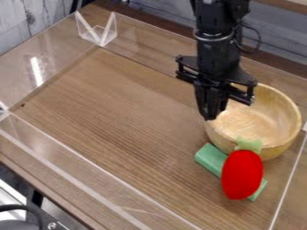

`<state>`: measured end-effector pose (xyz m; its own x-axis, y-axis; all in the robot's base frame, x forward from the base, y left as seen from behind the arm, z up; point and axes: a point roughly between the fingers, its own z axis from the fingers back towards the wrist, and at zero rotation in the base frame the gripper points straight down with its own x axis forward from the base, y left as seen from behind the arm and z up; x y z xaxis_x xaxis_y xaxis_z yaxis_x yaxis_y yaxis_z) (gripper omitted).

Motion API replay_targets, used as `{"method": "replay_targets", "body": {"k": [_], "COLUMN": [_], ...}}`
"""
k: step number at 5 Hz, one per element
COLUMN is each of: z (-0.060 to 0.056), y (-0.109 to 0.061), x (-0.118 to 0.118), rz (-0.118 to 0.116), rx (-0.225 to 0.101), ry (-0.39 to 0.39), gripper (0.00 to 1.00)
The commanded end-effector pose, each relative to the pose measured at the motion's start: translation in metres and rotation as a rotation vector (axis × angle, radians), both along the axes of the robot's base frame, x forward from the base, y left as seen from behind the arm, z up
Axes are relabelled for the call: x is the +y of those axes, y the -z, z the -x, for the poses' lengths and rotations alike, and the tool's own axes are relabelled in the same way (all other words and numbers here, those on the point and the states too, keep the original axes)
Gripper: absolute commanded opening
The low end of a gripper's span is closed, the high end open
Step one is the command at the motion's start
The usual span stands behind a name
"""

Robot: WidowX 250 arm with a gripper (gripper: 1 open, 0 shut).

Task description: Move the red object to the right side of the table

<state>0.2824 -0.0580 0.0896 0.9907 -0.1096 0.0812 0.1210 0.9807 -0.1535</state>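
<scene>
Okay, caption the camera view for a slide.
Shut gripper above the wooden bowl; red toy fruit by the green block.

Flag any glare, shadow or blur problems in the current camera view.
Camera view: small bright highlights on the matte-black metal gripper; brown wood-grain tabletop evenly lit, no blown-out patch; red egg-shaped toy fruit reads as near-flat saturated red, little shading; whole image slightly soft from low resolution, fine edges hard to judge.

no readable text or numbers anywhere
</scene>
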Motion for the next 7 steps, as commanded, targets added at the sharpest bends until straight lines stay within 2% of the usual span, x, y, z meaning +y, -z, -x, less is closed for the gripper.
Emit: {"method": "replay_targets", "body": {"k": [1, 2, 3, 5, 6, 7], "z": [-0.014, -0.011, -0.009, -0.01, -0.026, -0.046], "y": [-0.011, -0.007, -0.007, -0.013, -0.029, -0.04], "x": [0.004, 0.01, 0.017, 0.04, 0.06, 0.074], "rz": [0.002, -0.003, -0.009, -0.033, -0.065, -0.084], "rx": [-0.035, -0.025, -0.029, -0.061, -0.109, -0.165], "ry": [-0.013, -0.024, -0.037, -0.04, -0.112, -0.182], "gripper": [1.0, 1.0, 1.0, 1.0, 1.0, 1.0]}}
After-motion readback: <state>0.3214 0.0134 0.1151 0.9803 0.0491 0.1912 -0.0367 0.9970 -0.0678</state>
